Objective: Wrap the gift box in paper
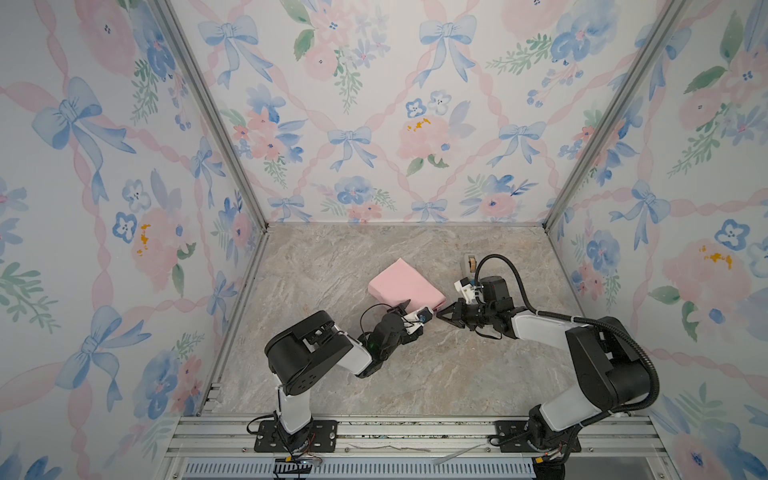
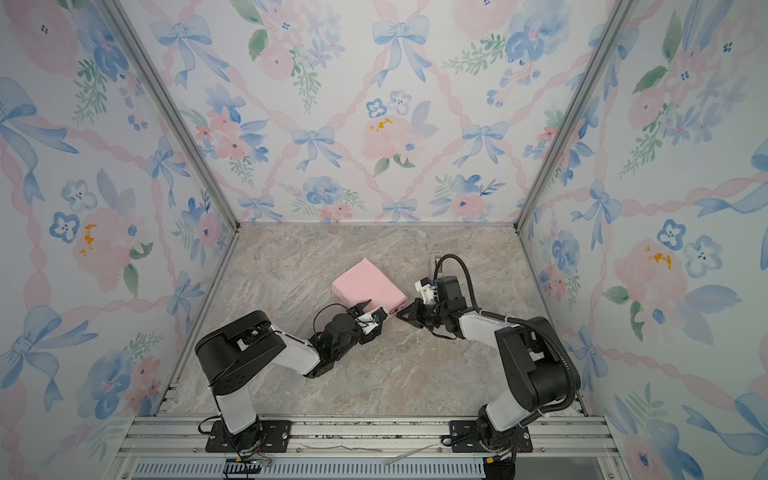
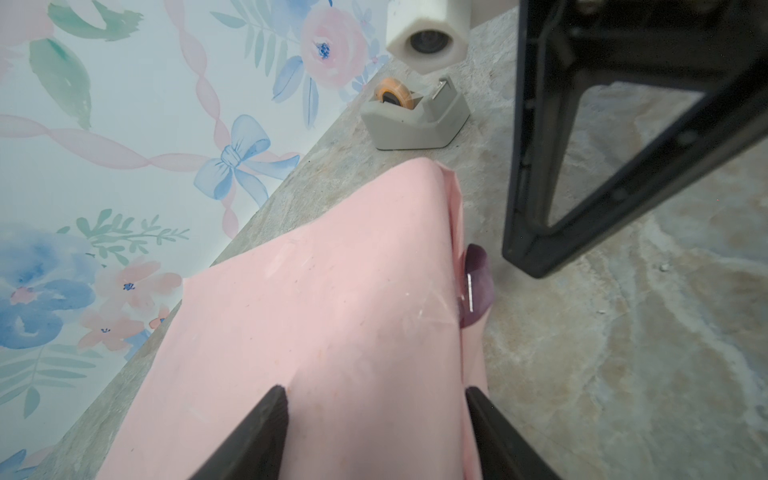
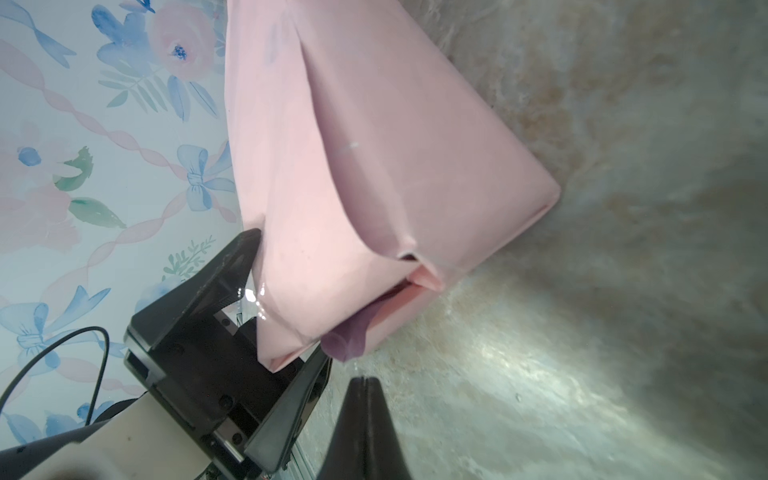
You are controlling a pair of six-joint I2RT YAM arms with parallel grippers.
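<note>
Most of the wrapping looked done: the paper (image 1: 405,286) hid the gift box almost completely, pink side out, near the middle of the counter (image 1: 332,266). My left hand (image 3: 374,392) clamped the parcel's near end, jaws wide across it. My right hand (image 4: 365,380) was pinched closed on nothing, just beside a lilac flap (image 4: 345,336) poking from that end. I judged that tucking and taping it remained, and the tape dispenser (image 3: 415,120) stood nearby.
</note>
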